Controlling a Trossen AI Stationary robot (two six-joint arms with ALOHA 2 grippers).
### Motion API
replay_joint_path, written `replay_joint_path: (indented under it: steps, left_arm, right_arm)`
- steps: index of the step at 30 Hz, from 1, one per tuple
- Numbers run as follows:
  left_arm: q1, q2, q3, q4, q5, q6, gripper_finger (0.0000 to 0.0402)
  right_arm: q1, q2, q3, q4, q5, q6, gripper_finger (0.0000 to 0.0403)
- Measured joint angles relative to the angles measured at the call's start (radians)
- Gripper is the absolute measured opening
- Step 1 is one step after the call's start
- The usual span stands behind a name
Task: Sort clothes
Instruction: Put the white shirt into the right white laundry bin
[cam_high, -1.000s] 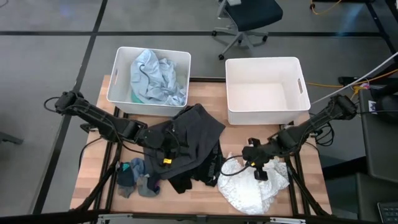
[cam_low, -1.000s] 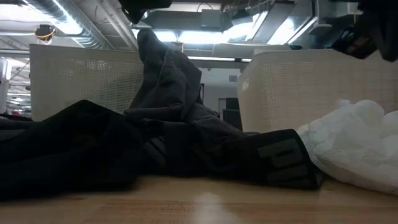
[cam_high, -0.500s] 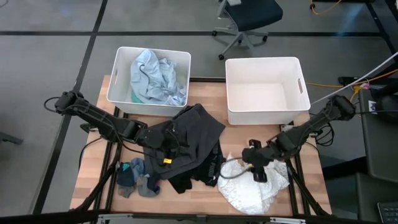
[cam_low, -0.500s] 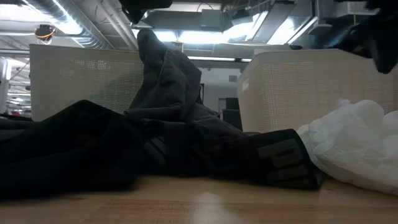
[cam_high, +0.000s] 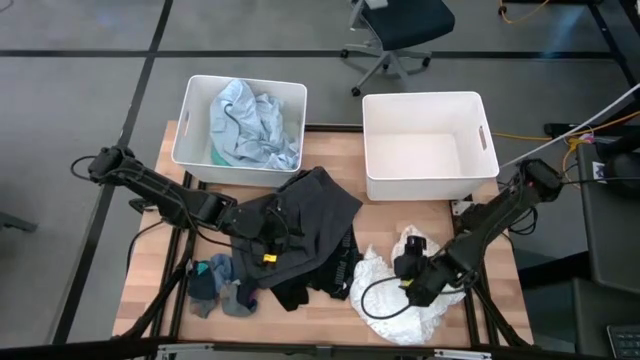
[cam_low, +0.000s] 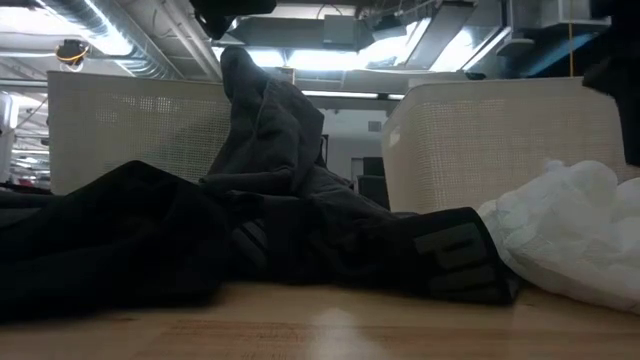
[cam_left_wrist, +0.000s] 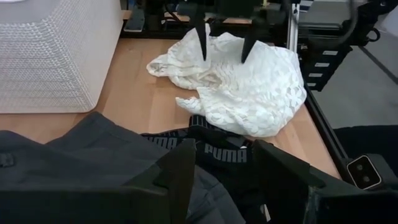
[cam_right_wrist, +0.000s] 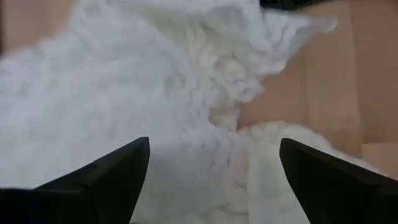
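Observation:
A dark grey garment (cam_high: 310, 215) lies heaped at the table's middle, one part drawn up into a peak (cam_low: 240, 70) under my left gripper (cam_high: 268, 232), which stands part open above it. A black garment with PUMA lettering (cam_left_wrist: 217, 152) lies partly under it. A white lacy garment (cam_high: 395, 305) lies crumpled near the front right. My right gripper (cam_high: 412, 283) stands open over it, fingers pointing down. Small grey-blue socks (cam_high: 215, 285) lie at the front left. Pale blue clothes (cam_high: 250, 125) fill the left bin. My left gripper holds nothing; its parted fingers stand over the dark grey garment. The garment lies slack on the table. My right gripper's fingertips (cam_left_wrist: 202, 50) stand at the white garment's top; whether they touch it I cannot tell.
Two white bins stand along the far edge: the left one (cam_high: 190, 120) with clothes in it, the right one (cam_high: 372, 140) showing a bare floor. Bare wood shows between the bins and at the front middle (cam_high: 320, 315). An office chair (cam_high: 400, 30) stands beyond the table.
My right gripper has swung toward the table's near edge and sunk, tipping more steeply downward over the white garment, and it has opened wide. My left gripper and the dark garment have kept still.

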Motion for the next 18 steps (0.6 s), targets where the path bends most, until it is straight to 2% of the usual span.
replay_joint_path:
  steps: [10,18]
  left_arm:
    - [0.000,0.000,0.000,0.000,0.000,-0.007,0.0155]
    - [0.000,0.000,0.000,0.001,0.000,-0.019,0.0155]
  right_arm:
    - [-0.004,0.145,0.000,-0.196,-0.041,0.149,0.0347]
    - [-0.026,0.182,-0.102,-0.043,-0.060,0.151,0.0346]
